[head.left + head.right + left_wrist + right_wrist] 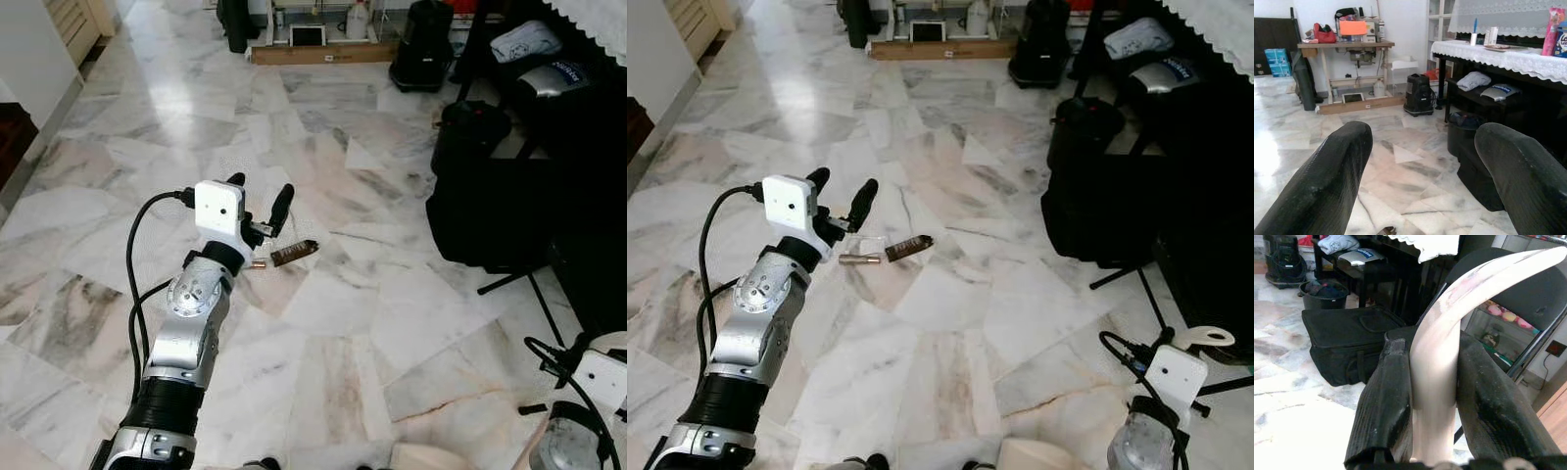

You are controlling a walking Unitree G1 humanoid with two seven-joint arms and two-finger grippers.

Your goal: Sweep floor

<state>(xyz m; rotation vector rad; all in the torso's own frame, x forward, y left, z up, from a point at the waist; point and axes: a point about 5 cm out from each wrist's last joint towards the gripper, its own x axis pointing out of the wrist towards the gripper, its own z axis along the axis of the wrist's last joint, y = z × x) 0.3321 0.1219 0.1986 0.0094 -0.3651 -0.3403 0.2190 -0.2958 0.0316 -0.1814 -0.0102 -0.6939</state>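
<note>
The floor [323,323] is polished marble, pale slabs veined grey and pink, cut in irregular angles. On it lie small bits of litter: a dark brown wrapper [908,247], glossy and crumpled, a short brass-coloured cylinder [860,259] just beside it, and what may be a scrap of clear film between them, hard to make out.

The left gripper [841,196] is held out above the floor near this litter, its jaws spread wide and holding nothing; the fingers [1327,181] are rounded, with a woven, matte black skin.

The right gripper [1432,396] is low at the robot's right, its jaws clamped on a smooth, cream-white curved handle [1459,308] whose upper end arcs away. What the handle belongs to is cut off.

To the right stands a soft black bag [490,215], zipped so its contents are hidden, and behind it a black round bin [1322,293] holding dark, bunched cloth. A lace-edged white cloth covers the counter [1508,56].
</note>
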